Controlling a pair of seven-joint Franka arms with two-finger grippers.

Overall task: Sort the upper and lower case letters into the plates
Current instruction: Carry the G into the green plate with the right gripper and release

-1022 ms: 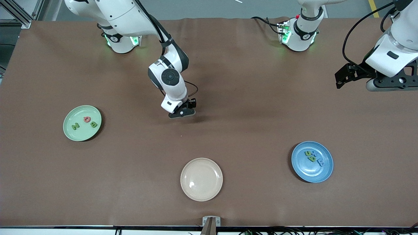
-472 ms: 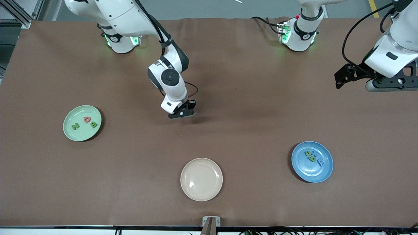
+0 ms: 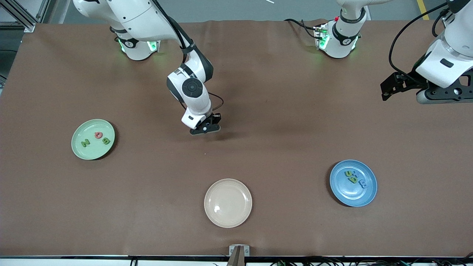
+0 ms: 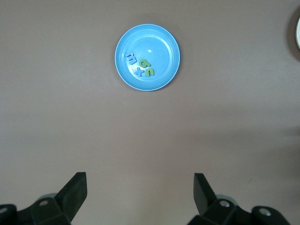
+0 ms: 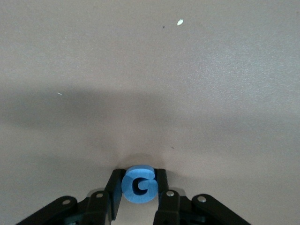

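Observation:
My right gripper (image 3: 205,129) is low over the middle of the brown cloth and shut on a blue letter G (image 5: 138,184), which sits between its fingers (image 5: 114,187); in the front view the hand hides the G. The mint green plate (image 3: 82,152) toward the right arm's end holds a red Q (image 3: 98,135), a green N (image 3: 85,143) and a B (image 3: 106,140). The blue plate (image 3: 351,195) toward the left arm's end holds several small green and blue letters (image 3: 354,178). My left gripper (image 4: 139,180) hangs open and empty, high above that end, looking down on the blue plate (image 4: 161,44).
An empty cream-beige plate (image 3: 228,203) lies near the front edge, between the two other plates. The arm bases (image 3: 335,37) stand along the table's top edge. A small metal bracket (image 3: 239,251) sits at the front edge.
The right gripper's fingers have shut on the blue G, and the hand has crept slightly toward the right arm's end. The left hand has barely moved.

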